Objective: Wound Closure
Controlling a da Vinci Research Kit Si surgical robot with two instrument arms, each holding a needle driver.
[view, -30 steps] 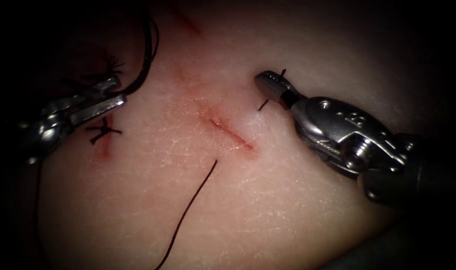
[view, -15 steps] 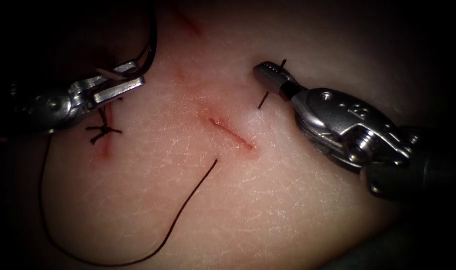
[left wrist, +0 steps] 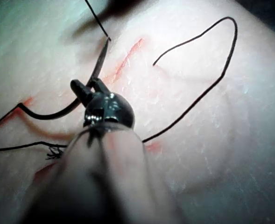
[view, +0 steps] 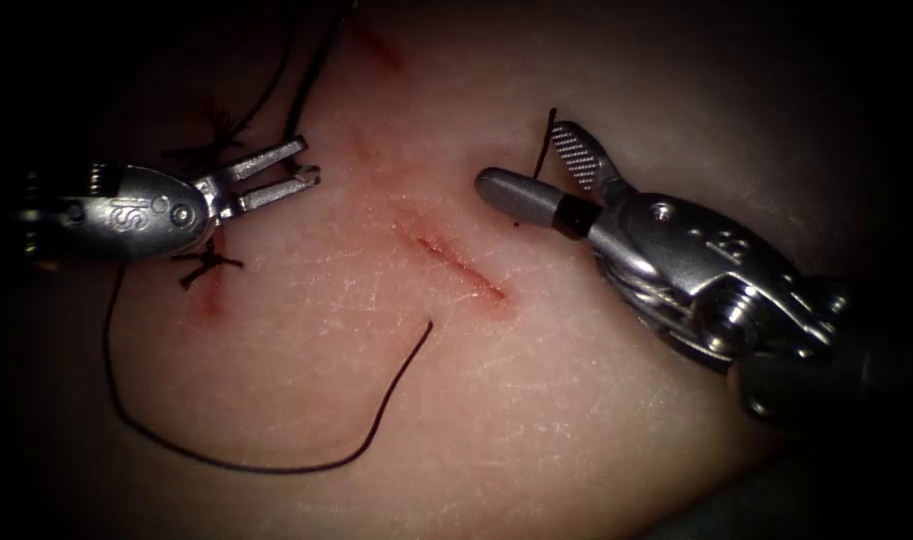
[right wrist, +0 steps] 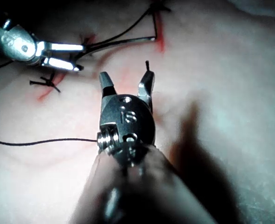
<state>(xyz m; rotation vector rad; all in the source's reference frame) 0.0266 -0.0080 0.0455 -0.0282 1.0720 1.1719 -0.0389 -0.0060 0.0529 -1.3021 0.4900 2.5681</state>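
Observation:
The cut (view: 463,269) runs slantwise across the middle of the tissue (view: 536,400). My left tool (view: 309,162) hovers left of the cut with jaws open and the curved needle between them. The needle (left wrist: 48,115) is up off the tissue, one end by a red mark. Right of the cut, my right tool (view: 524,158) stands open, and a short thread end (view: 548,140) rises beside its upper jaw. A long thread (view: 276,468) loops over the tissue to a free end below the cut.
A tied stitch (view: 207,263) with short tails sits just under the left tool, with red fluid (view: 208,303) below it. More red marks (view: 381,50) streak the far tissue. In the right wrist view the left tool (right wrist: 81,57) has the needle (right wrist: 123,42) between its jaws.
Both tools' jaws have opened. The left tool moved right and still has the needle between its jaws. The right tool let go of the short thread end. More of the long thread's loop now lies in view.

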